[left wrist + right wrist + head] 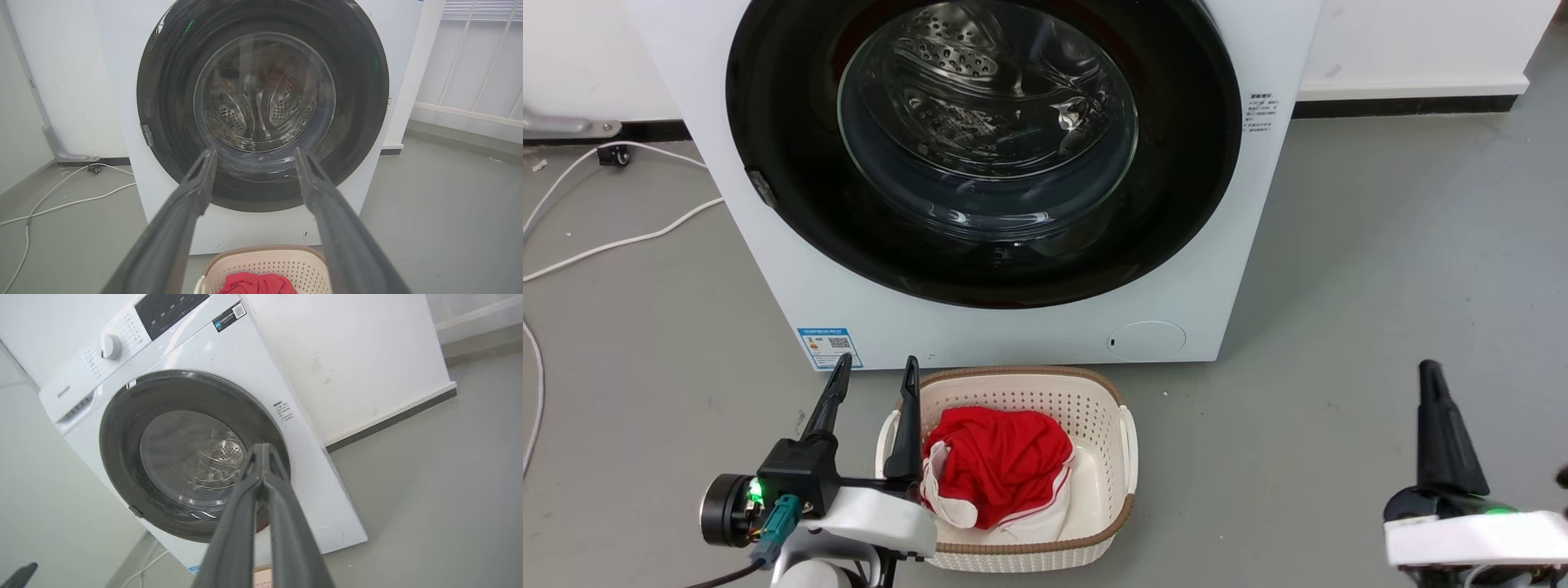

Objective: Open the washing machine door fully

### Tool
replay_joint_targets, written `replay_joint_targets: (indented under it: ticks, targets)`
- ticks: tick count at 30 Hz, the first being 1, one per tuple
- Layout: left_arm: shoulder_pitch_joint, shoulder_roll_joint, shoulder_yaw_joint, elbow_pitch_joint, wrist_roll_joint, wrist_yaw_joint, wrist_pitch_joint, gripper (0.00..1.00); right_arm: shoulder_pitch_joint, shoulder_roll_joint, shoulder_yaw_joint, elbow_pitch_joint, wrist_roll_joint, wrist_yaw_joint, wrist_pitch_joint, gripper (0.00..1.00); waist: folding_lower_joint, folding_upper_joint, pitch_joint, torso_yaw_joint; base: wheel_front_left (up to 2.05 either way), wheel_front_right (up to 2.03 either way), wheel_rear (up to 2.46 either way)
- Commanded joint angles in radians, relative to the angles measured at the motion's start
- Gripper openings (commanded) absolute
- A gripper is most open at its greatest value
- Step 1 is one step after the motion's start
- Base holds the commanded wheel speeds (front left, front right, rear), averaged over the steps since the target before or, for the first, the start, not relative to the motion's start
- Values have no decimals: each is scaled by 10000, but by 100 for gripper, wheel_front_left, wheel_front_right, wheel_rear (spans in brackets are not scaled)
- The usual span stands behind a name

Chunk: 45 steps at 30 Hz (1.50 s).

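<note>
1. Left gripper (876, 363) at 7 o'clock, jaws spread, empty, just beside the basket (1128, 441).
2. Right gripper (1431, 376) at 5 o'clock, jaws pressed together, holding nothing.
3. Basket at 6 o'clock on the floor (1339, 286), red garment (1001, 461) inside.
4. Washing machine (1013, 335) at 12 o'clock, just behind the basket; washing machine door (984, 139) closed flush on its front, apart from both grippers.

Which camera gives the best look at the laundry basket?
The head view: nearly the whole cream basket sits on the floor before the washing machine, with a red garment inside. The left wrist view catches its far rim and a bit of red at the bottom edge; the right wrist view, a blurred sliver.
</note>
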Motion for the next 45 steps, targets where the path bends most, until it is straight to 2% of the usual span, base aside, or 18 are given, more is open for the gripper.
replay_joint_targets:
  ticks: [1,6,9,12,17,21,22,23,29,36,45]
  targets:
    - [-31,13,-12,-24,-28,22,-27,100,-111,24,-58,-108,1398,-3,-193,0,0,0,4,-1,0,0,0]
    - [-45,11,3,-111,-12,23,-27,100,-430,25,30,-220,6680,-2,-384,0,0,0,107,-36,0,0,0]
    - [-85,13,2,-173,-24,22,-27,100,-758,19,-27,-302,9026,-2,-328,0,0,0,194,-57,0,0,0]
    - [-161,11,10,-255,-40,46,-27,100,-1213,21,-327,-219,10746,-2,-76,0,0,0,307,-82,0,0,0]
    - [-231,11,-14,-342,7,48,-27,100,-2372,-352,-895,551,12482,-2,600,0,0,0,482,-95,0,0,0]
    - [-468,11,-71,-427,-42,31,-27,100,-3942,-1290,-906,1935,13148,-2,1135,0,0,0,811,-3,0,0,0]
    - [-468,11,-71,-427,-42,31,-27,100,-3942,-1290,-906,1935,13148,-2,1135,0,0,0,811,-3,0,0,0]
    - [-577,13,-103,-483,-58,42,-27,100,-4708,-1734,-795,2615,13202,-2,1311,0,0,0,1023,39,0,0,0]
    - [-998,11,-210,-714,-11,16,-25,100,-7085,-2694,7,4552,13154,-2,2070,0,0,0,1798,252,0,0,0]
    - [-1482,10,-439,-1067,-48,100,-27,100,-9395,-3378,965,6366,13110,-2,3110,0,0,0,2652,519,0,0,0]
    - [-2016,10,-749,-1445,-130,166,-27,100,-11448,-3738,2178,8128,12538,-2,4004,0,0,0,3513,839,0,0,0]
